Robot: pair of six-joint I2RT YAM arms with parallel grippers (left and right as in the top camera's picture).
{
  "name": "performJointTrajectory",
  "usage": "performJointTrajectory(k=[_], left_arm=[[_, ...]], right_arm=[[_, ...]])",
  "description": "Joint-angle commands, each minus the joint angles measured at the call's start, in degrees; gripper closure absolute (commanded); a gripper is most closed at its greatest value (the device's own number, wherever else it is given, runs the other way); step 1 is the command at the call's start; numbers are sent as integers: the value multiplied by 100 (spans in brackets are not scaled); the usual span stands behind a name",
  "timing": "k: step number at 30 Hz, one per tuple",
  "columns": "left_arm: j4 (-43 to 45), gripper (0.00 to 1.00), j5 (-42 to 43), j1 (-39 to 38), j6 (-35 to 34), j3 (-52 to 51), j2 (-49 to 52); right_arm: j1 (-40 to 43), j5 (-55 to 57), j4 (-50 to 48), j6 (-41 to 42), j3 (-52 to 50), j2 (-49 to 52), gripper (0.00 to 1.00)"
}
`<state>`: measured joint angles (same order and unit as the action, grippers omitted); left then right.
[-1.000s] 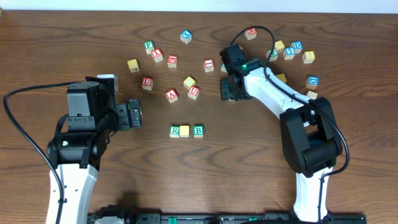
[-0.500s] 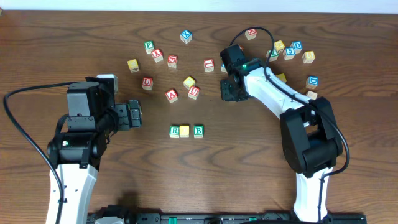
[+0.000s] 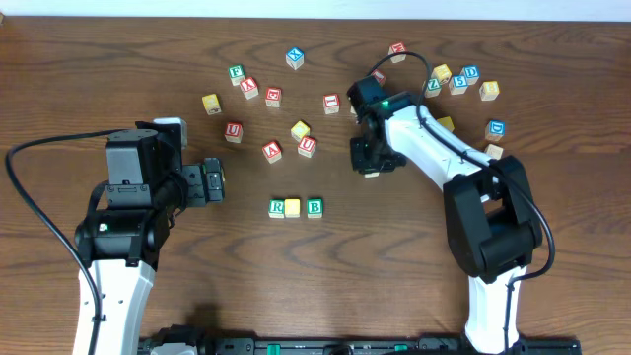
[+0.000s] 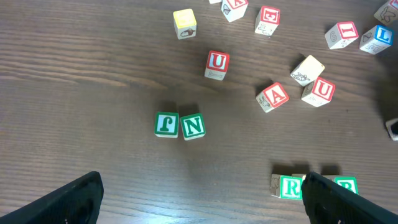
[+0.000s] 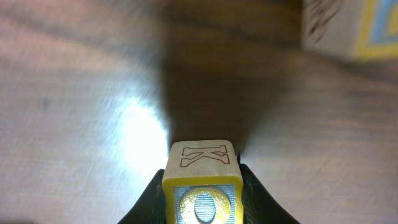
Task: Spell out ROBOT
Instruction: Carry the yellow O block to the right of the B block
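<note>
The right claw [image 3: 371,161] grips a yellow-faced cube [image 5: 202,163] marked K on one side, while the left claw [image 3: 213,182] gapes wide.

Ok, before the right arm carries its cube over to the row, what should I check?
1. Grip: right gripper shut on the held cube, centred between the fingers: ok.
2. Letter: its yellow face shows an O: ok.
3. Row: R cube, middle yellow cube and B cube stand in line: ok.
4. Spot right of B: bare table: ok.
5. Left gripper: open, apart from the row: ok.
6. Held cube clear of the table: cannot tell.
</note>
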<state>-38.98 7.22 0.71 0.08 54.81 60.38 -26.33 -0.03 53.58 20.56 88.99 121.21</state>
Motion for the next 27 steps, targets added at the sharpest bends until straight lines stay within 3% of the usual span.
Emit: performJointTrajectory(k=[1, 11, 19, 24, 27], left_arm=[[-2, 0, 28, 28, 74, -4, -15], [-2, 0, 28, 28, 74, -4, -15], [-2, 0, 28, 28, 74, -4, -15], [-2, 0, 28, 28, 74, -4, -15], [-2, 0, 28, 28, 74, -4, -15]], right_arm=[[-448, 273, 94, 83, 52, -592, 99], [-2109, 1947, 527, 1276, -573, -1646, 99], [-2205, 1963, -22, 2138, -1521, -1650, 99], [-2232, 1937, -157, 3163, -1860, -1650, 99], [-2310, 1676, -400, 3254, -1941, -1650, 99]])
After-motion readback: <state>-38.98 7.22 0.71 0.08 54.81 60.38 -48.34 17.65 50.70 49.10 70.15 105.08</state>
